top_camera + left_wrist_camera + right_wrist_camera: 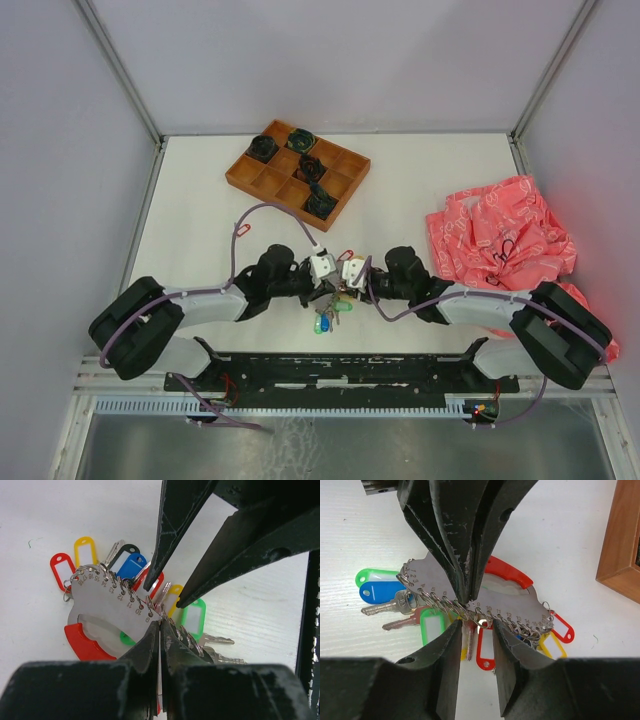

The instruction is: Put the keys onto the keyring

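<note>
Keyring (pixel 107 607) lies mid-desk toward the near edge, with keys (pixel 434 627) fanned beneath it. Left gripper (pixel 160 630) is clenched on the rim of its grey plate. Right gripper (pixel 476 630) is released, its fingers straddling the same rim from the opposite side with nothing pinched.

Judgement: hold the left clamp firm and close the right on one key only, without dragging its neighbours.

Both forearms are low and reach inward, wrists nose to nose.

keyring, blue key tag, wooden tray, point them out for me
keyring (pixel 107 602): left wrist view, on its grey metal plate.
blue key tag (pixel 382 591): right wrist view, middle of the tag.
wooden tray (pixel 262 196): top external view, near wall.
</note>
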Robot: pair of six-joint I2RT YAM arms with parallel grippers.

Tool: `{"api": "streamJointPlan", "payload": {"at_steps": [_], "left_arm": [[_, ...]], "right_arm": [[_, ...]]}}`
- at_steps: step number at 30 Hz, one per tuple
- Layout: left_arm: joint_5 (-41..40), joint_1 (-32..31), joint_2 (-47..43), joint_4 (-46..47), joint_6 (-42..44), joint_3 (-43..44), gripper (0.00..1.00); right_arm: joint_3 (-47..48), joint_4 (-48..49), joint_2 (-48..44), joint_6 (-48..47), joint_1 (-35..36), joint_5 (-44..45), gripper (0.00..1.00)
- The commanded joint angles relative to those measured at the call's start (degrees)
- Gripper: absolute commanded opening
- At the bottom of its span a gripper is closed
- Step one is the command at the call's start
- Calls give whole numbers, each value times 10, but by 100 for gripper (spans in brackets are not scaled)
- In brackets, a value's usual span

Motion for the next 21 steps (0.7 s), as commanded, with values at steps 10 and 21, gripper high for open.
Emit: {"api": "streamJointPlan", "payload": {"at_steps": [10,21], "left_arm": [[-1,-13,5,-14,-8,40,3],[-3,-20,15,-21,1,47,3]], "right_arm": [[25,26,27,-1,-5,-37,38],[10,80,18,26,-20,-59,32]]}}
